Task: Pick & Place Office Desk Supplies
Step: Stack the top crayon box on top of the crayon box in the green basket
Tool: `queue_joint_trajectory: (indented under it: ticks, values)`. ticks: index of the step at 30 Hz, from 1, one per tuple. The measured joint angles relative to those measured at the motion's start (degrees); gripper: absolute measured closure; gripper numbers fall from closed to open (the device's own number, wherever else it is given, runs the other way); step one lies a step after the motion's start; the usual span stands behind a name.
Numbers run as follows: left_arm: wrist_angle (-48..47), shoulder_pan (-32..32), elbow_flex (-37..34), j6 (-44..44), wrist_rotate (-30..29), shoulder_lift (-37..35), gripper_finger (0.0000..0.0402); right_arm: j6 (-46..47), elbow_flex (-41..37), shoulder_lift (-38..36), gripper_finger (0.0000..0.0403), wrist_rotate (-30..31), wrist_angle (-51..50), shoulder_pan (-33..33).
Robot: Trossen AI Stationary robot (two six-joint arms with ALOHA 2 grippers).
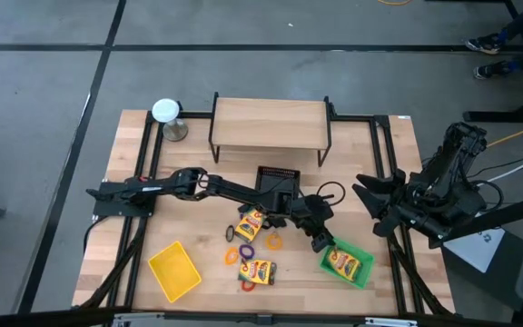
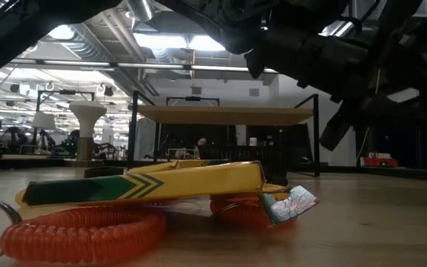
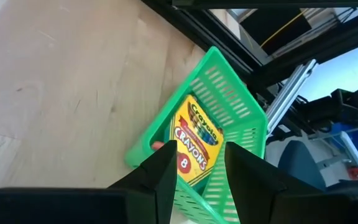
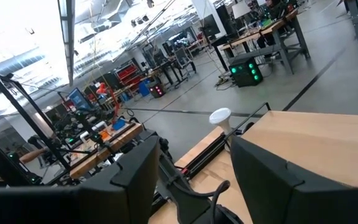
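- The yellow tray (image 1: pixel 174 270) lies near the front left of the table (image 1: pixel 134 145) with nothing in it, a likely bin for items not yet sorted.
- Loose supplies lie between the two trays: a crayon pack (image 1: pixel 251 224) by the black mesh basket (image 1: pixel 276 179), a second crayon pack (image 1: pixel 260 271) nearer the front edge, and coloured rings (image 1: pixel 273 242) scattered around both, apparently waiting to be picked.
- The left pincer (image 1: pixel 322 240) reaches across the table and hovers at the rim of the green tray (image 1: pixel 363 272); its fingers (image 3: pixel 164 171) are spread with nothing between them, and a boxed crayon pack (image 3: pixel 194 140) lies flat inside the tray, so the drop looks complete.
- The right pincer (image 4: pixel 191 171) waits at the right edge of the table, fingers apart and empty.
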Motion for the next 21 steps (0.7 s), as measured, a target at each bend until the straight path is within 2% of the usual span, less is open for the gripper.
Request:
queue_joint_trajectory:
  ticks: [7,10,15,19,21]
  values:
    - [0.34,0.12,-0.13,1.92,0.47,-1.25,0.0272,0.0,-0.02,0.0,0.0202,-1.32,0.02,0.39]
    - [0.41,0.44,-0.13,4.7,-1.2,-5.43,0.0272,-0.01,-0.02,0.0,0.0202,-1.7,0.0,0.48]
    - [-4.1,0.37,0.11,13.42,-9.15,-16.1,0.0272,-1.98,-0.02,-0.26,0.0202,-2.85,0.05,0.96]
    - [-17.44,-0.38,-0.06,20.68,-18.51,-24.9,0.0272,-4.53,-0.02,-0.93,0.0202,-3.16,0.2,2.0]
    - [-25.07,-1.36,-0.07,22.94,-25.13,-30.01,0.0272,-5.28,-0.02,-1.11,0.0202,-3.14,0.07,2.35]
